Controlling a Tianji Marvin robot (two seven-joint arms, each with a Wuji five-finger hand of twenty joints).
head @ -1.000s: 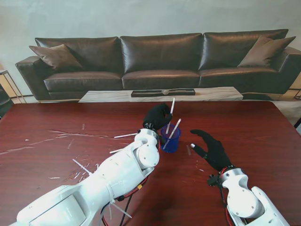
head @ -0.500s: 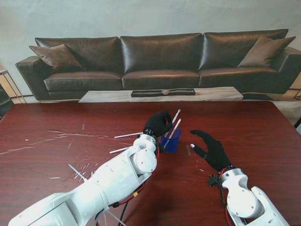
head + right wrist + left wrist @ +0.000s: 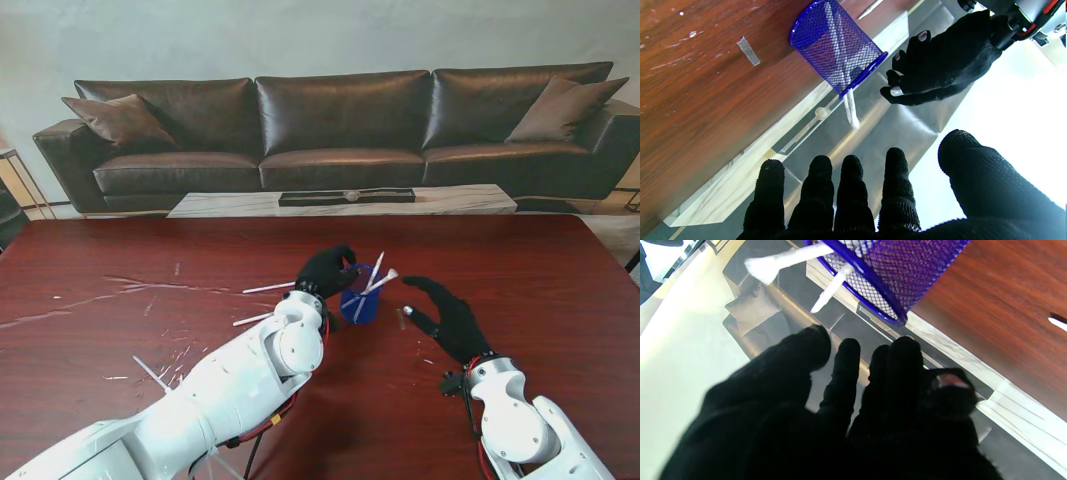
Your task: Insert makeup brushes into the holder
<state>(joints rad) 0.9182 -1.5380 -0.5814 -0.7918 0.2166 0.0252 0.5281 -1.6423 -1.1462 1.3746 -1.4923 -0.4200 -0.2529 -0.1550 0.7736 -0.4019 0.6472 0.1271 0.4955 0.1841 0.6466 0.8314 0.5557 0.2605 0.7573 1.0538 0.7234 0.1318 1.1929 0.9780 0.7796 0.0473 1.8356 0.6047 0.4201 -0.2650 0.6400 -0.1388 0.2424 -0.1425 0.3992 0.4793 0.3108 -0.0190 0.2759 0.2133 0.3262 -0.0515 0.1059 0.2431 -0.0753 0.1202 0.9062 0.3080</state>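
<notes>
Brushes in blue holder, left hand beside, right hand spread

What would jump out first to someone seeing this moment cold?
The blue mesh holder near the middle of the dark red table, with two white brushes sticking out of it. The black-gloved left hand hangs just left of the holder, empty with fingers apart, and the right hand is open to its right. More white brushes lie on the table to the left.
</notes>
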